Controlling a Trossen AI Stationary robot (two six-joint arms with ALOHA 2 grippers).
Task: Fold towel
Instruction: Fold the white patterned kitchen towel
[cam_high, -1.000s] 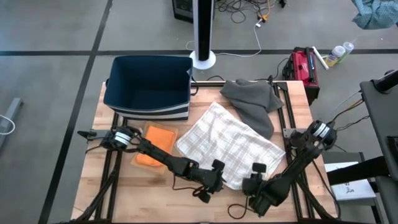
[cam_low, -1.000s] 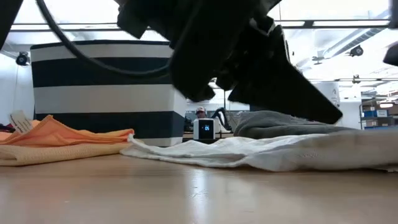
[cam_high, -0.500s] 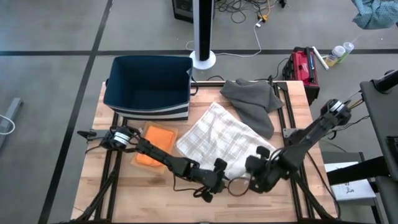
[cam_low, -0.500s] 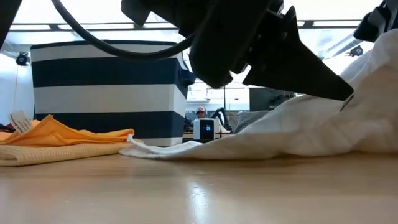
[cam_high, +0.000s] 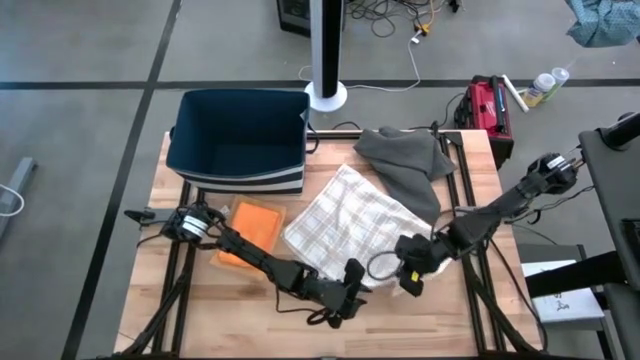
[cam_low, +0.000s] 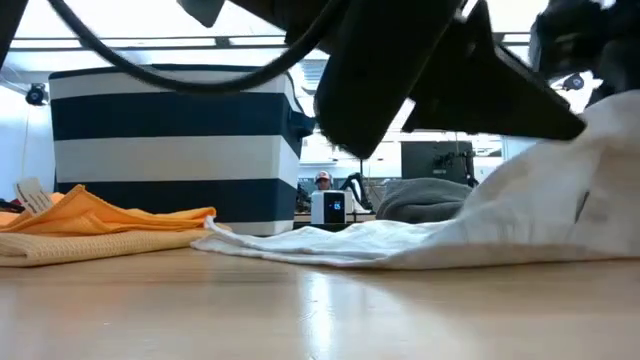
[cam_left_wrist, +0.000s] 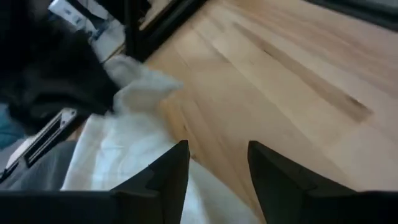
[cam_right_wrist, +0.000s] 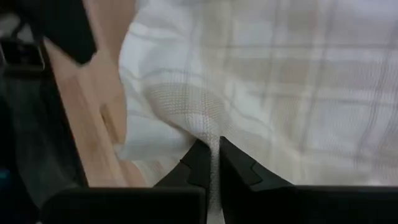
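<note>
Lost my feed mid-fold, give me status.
Right gripper shut on towel corner, lifted off table. Left gripper open, low at towel's near edge, holding nothing. Grey cloth lies at towel's far edge.

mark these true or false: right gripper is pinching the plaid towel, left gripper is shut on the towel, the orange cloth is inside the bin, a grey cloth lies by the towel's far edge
1. The right gripper is shut on the plaid towel. True.
2. The left gripper is shut on the towel. False: its fingers stand open over the table, at the towel's near edge.
3. The orange cloth is inside the striped bin. False: it lies on the table in front of the bin.
4. A grey cloth lies at the towel's far edge. True.
</note>
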